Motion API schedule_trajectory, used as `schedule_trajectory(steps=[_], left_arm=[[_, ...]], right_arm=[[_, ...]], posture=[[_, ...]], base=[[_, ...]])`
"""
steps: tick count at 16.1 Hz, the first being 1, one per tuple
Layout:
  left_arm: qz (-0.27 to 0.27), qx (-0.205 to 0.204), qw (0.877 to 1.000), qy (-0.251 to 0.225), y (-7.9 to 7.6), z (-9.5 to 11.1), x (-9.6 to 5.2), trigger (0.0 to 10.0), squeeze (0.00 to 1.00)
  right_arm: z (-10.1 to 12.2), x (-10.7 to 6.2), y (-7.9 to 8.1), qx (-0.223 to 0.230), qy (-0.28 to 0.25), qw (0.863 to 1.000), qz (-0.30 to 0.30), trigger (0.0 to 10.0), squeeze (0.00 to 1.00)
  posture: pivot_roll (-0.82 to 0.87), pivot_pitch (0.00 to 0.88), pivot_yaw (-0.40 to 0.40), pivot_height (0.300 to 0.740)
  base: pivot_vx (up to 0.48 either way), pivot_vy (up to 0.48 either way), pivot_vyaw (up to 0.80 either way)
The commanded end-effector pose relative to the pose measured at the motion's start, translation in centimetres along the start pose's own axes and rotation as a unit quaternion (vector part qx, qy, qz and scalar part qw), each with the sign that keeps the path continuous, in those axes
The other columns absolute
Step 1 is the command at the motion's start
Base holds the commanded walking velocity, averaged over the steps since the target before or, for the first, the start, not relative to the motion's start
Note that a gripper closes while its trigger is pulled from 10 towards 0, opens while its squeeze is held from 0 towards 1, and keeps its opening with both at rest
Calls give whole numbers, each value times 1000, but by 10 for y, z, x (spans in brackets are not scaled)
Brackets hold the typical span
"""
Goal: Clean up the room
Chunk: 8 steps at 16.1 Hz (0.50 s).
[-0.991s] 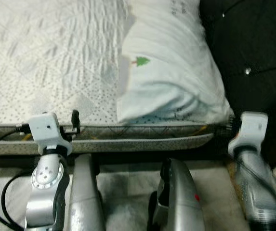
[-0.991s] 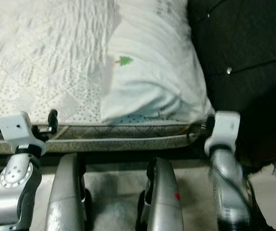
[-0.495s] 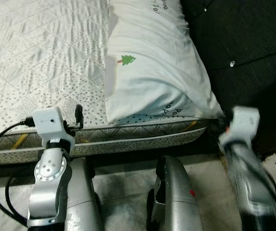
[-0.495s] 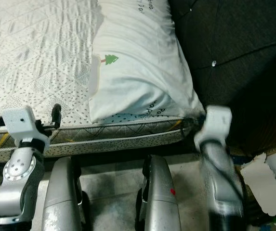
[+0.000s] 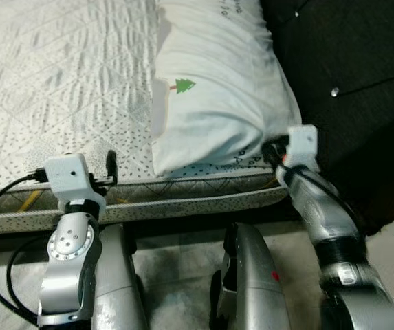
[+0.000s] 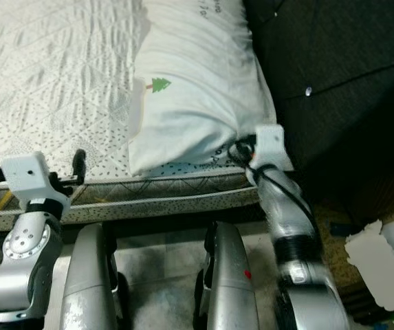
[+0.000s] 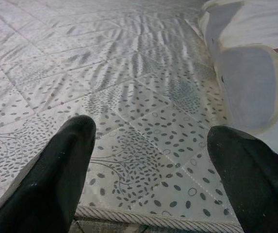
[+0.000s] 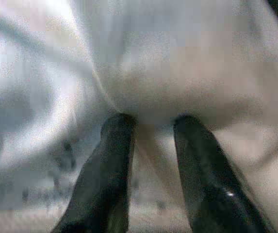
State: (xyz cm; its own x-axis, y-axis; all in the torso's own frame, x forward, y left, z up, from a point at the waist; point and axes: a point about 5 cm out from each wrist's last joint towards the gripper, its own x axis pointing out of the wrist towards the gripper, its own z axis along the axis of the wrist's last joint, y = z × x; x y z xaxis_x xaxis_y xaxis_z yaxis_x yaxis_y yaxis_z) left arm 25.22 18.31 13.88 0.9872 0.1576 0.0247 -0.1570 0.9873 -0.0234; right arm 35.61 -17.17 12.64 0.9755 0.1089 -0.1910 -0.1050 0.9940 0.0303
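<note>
A white pillow [image 5: 217, 89] with a small green tree mark [image 5: 183, 85] lies on the quilted mattress [image 5: 59, 82], against the dark headboard. My right gripper [image 5: 271, 150] is at the pillow's near right corner. In the right wrist view its fingers [image 8: 114, 160] stand partly open at the pillow with no fabric pinched between them. My left gripper [image 7: 151, 128] hovers open over the mattress's near edge, left of the pillow, with nothing between its fingers.
The dark padded headboard [image 5: 348, 69] rises to the right of the bed. The mattress's piped edge [image 5: 183, 196] runs across in front of my legs [image 5: 252, 275]. A white scrap of card [image 6: 375, 254] lies on the floor at the far right.
My right arm has swung in from beside the bed's corner to the pillow's near right corner with its fingers still apart. The left arm has stayed put.
</note>
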Motion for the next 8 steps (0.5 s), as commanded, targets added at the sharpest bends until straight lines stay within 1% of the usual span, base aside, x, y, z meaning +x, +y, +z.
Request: schedule_trajectory(steps=[1, 2, 3, 5, 6, 7, 8], left_arm=[[7, 7, 1000, 2, 4, 2, -5, 10000, 0], [7, 8, 1000, 2, 4, 2, -6, 10000, 0], [9, 10, 1000, 2, 5, 2, -8, 10000, 0], [10, 11, 1000, 2, 7, 2, -9, 10000, 0], [11, 12, 1000, 4, 7, 2, -9, 10000, 0], [10, 12, 1000, 5, 6, 2, -9, 10000, 0], [9, 12, 1000, 6, 5, 2, -8, 10000, 0]], right_arm=[[15, 9, -5, -2, -36, 999, -39, 10000, 1000], [21, 11, -7, -2, -48, 998, -51, 10000, 1000], [40, 14, -13, -4, -87, 993, -77, 10000, 1000], [49, 16, -18, -12, -104, 990, -91, 10000, 1000], [47, 20, -20, -11, -96, 991, -95, 10000, 1000], [40, 22, -16, -12, -82, 993, -85, 10000, 1000], [26, 23, -8, -20, -46, 997, -50, 10000, 1000]], posture=[[132, 165, -73, 537], [139, 167, -73, 537], [150, 170, -75, 537], [154, 169, -77, 537], [153, 164, -79, 537], [155, 163, -81, 537], [153, 156, -82, 537]], base=[[0, 0, 0], [0, 0, 0], [0, 0, 0], [0, 0, 0], [0, 0, 0], [0, 0, 0], [0, 0, 0]])
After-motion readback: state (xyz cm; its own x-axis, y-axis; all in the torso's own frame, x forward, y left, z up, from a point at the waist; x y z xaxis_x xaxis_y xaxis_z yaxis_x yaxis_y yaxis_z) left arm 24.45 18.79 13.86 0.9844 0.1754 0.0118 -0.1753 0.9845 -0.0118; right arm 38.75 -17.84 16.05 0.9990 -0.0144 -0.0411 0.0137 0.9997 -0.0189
